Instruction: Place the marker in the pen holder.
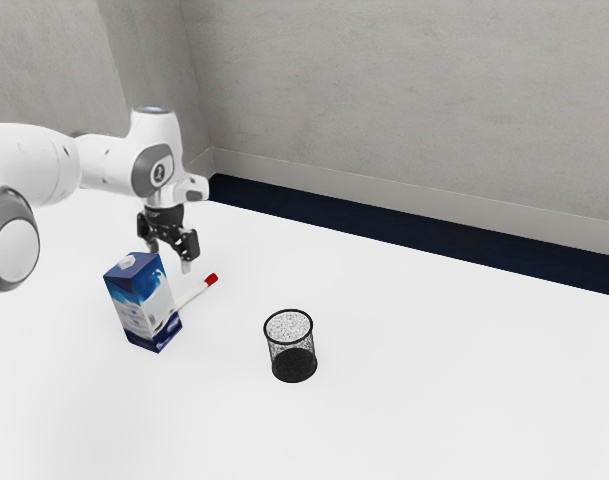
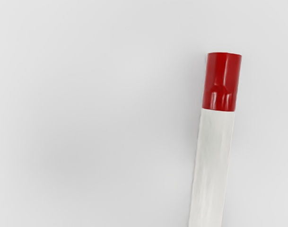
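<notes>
None of the task is finished: in the exterior view, the marker (image 1: 192,297) lies on the desk (image 1: 434,380), and the pen holder (image 1: 293,367) stands upright with no marker in it. The gripper (image 1: 169,258) hangs near the marker's capped end, its two fingers spread apart with nothing between them. The marker's red cap (image 1: 212,279) points toward the exterior view's right and slants toward the desk's far edge, while its other end runs out of sight behind the blue and white carton (image 1: 144,305). The pen holder is well apart from the marker, farther in from that far edge, with bare desk between the two. As I judge it, the reach toward the marker is well along, but grasping, lifting, carrying and dropping it in are all left, and the carton beside it could be bumped on the way down or up. In the wrist view, the marker lies flat under my hand, with its cap and much of its white barrel (image 2: 212,165) in plain sight. It rests on the pale surface, so the lift is still to be made. I would centre the hand over the barrel before closing, then turn the marker upright above the pen holder's open rim
</notes>
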Robot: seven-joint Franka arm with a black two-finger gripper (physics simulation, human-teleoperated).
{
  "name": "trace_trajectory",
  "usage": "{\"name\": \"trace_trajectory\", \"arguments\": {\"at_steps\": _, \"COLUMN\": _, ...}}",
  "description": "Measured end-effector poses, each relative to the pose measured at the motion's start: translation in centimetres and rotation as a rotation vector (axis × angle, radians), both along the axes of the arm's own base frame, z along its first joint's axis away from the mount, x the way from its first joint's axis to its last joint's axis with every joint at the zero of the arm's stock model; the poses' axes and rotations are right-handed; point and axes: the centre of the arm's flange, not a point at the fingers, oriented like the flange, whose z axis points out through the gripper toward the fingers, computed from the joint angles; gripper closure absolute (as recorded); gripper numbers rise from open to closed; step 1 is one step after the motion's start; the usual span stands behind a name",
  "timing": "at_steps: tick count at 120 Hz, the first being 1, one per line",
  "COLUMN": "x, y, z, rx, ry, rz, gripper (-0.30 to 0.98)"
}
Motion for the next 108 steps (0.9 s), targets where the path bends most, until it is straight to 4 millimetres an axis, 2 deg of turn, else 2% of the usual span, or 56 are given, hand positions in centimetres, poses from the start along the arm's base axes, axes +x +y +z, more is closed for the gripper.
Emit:
{"name": "trace_trajectory", "arguments": {"at_steps": 12, "x": 0.6, "y": 0.3, "z": -1.5, "rx": -0.012, "ry": -0.006, "rz": 0.008, "gripper": 0.00}}
{"name": "trace_trajectory", "arguments": {"at_steps": 36, "x": 1.7, "y": -0.8, "z": -3.7, "rx": -0.037, "ry": -0.011, "rz": 0.010, "gripper": 0.02}}
{"name": "trace_trajectory", "arguments": {"at_steps": 61, "x": 2.2, "y": -2.7, "z": -4.9, "rx": -0.066, "ry": -0.012, "rz": -0.003, "gripper": 0.03}}
{"name": "trace_trajectory", "arguments": {"at_steps": 88, "x": 2.1, "y": -2.1, "z": -5.6, "rx": -0.076, "ry": -0.011, "rz": 0.012, "gripper": 0.09}}
{"name": "trace_trajectory", "arguments": {"at_steps": 108, "x": 2.1, "y": -2.2, "z": -5.9, "rx": -0.080, "ry": -0.012, "rz": 0.013, "gripper": 0.22}}
